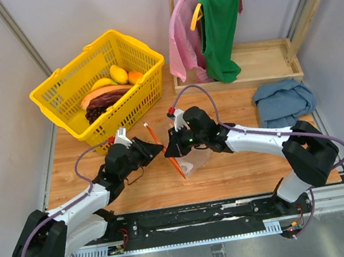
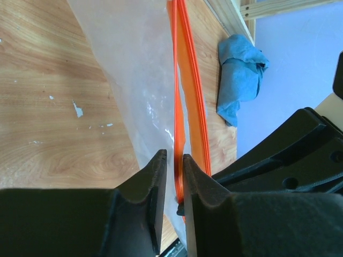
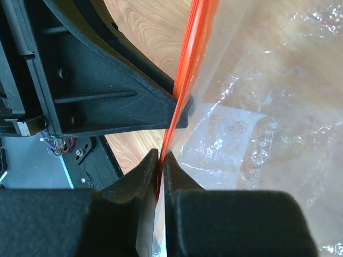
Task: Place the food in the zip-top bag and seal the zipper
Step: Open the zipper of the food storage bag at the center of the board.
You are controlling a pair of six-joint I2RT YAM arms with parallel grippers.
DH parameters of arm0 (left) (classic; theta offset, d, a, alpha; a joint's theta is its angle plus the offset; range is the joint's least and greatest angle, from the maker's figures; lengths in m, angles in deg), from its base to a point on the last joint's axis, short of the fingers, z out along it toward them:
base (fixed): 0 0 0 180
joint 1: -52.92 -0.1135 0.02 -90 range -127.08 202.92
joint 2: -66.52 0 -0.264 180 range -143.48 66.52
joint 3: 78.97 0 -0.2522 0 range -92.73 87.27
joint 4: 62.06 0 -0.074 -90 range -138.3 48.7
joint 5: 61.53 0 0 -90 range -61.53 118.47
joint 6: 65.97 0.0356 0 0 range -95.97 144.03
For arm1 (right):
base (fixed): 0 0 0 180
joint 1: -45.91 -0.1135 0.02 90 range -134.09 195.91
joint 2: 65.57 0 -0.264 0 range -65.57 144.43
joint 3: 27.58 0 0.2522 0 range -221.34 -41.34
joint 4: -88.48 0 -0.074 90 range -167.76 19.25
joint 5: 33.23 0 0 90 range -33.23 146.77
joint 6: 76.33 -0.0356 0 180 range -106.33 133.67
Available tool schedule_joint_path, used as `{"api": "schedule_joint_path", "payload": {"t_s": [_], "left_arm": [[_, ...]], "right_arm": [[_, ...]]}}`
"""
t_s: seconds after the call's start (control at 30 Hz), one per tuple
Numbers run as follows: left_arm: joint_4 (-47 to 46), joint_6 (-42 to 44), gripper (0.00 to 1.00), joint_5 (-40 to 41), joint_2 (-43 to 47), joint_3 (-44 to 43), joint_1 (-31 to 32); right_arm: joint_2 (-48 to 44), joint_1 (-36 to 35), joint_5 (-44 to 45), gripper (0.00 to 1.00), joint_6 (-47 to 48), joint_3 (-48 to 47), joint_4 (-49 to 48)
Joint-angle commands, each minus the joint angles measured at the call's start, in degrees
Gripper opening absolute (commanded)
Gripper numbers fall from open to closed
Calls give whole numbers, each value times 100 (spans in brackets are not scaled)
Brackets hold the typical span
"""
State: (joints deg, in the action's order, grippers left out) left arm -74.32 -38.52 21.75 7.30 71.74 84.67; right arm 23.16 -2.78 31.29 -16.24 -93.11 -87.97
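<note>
The clear zip-top bag (image 1: 192, 163) is held up over the wooden table between both grippers, and I see no food in it. Its red-orange zipper (image 1: 151, 132) runs diagonally. My left gripper (image 1: 159, 146) is closing on one lip of the zipper (image 2: 190, 80); the bag's mouth gapes a little beside it. My right gripper (image 1: 170, 150) is shut on the zipper (image 3: 195, 43), close to the left fingers (image 3: 107, 80). The bag's white label (image 3: 241, 139) shows through the plastic (image 3: 284, 69). The food, a purple grape bunch (image 1: 99, 107), an orange-brown piece (image 1: 103, 94) and yellow pieces (image 1: 118, 74), lies in the yellow basket (image 1: 54, 95).
A blue cloth (image 1: 283, 100) lies at the right on the table and shows in the left wrist view (image 2: 238, 75). Pink and green clothes (image 1: 207, 23) hang at the back over a wooden platform (image 1: 266, 60). The arms' base rail runs along the near edge.
</note>
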Motion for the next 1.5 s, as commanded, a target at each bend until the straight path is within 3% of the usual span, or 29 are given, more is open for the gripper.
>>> {"api": "schedule_joint_path", "payload": {"t_s": [0.0,0.17,0.47,0.77,1.03,1.07,1.23,1.47], "left_arm": [[-267,3,19,-63,-107,-40,42],[-228,77,1,17,-37,-4,51],[380,314,0,424,388,-94,93],[596,364,0,566,455,-233,284],[898,383,1,758,613,-410,467],[921,368,0,772,648,-417,476],[1305,493,0,886,835,-632,550],[2811,1229,0,1231,1131,-1600,562]], "right_arm": [[32,-113,-88,9,116,0,-112],[-34,-109,329,11,161,33,98],[-442,-182,1307,26,431,-25,820],[-465,-782,3042,24,963,-452,1707],[-304,-1220,3977,35,1259,-679,1924],[-302,-1234,3981,34,1277,-697,1927],[-432,-1257,4241,12,1366,-848,2124],[-1053,-1258,5016,3,1685,-1173,2599]]}}
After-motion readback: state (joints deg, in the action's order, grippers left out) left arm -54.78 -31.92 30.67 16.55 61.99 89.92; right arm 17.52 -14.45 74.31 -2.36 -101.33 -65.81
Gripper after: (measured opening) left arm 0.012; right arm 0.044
